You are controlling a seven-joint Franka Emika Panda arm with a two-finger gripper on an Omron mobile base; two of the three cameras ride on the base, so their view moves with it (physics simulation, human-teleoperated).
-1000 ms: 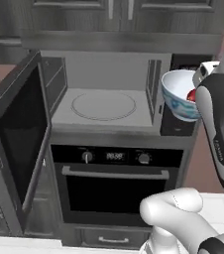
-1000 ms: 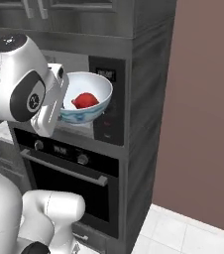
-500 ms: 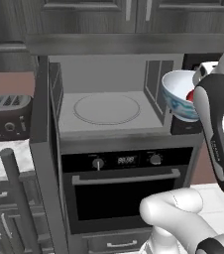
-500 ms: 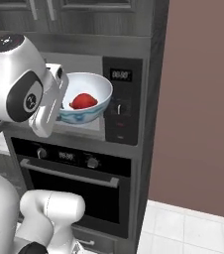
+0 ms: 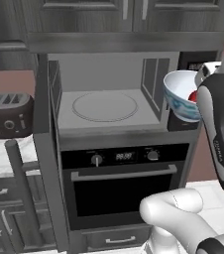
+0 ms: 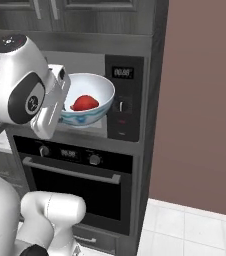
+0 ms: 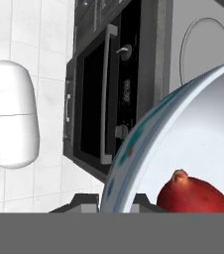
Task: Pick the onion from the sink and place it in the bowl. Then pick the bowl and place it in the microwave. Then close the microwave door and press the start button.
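Observation:
My gripper [image 6: 64, 102] is shut on the rim of the white, blue-patterned bowl [image 6: 87, 102], which it holds up in the air. The red onion [image 6: 84, 103] lies inside the bowl. In the left base view the bowl [image 5: 180, 95] hangs in front of the right edge of the microwave [image 5: 106, 94], whose light grey cavity with its round turntable [image 5: 104, 106] is open. The microwave door [image 5: 47, 149] stands swung out, edge-on, at the left. The hand view shows the bowl [image 7: 148, 139] rim between the fingertips [image 7: 85, 201], with the onion [image 7: 196, 196] close by. The sink is out of view.
The microwave's black control panel [image 6: 124, 100] is just right of the bowl. Below is an oven [image 5: 124, 183] with a long bar handle. A black toaster [image 5: 7, 115] sits on the counter at the left. A brown wall [image 6: 205, 100] stands to the right.
The whole picture has shifted as the base drove. The microwave cavity now faces the left base camera squarely and the door shows edge-on. The bowl with the onion stays in the gripper.

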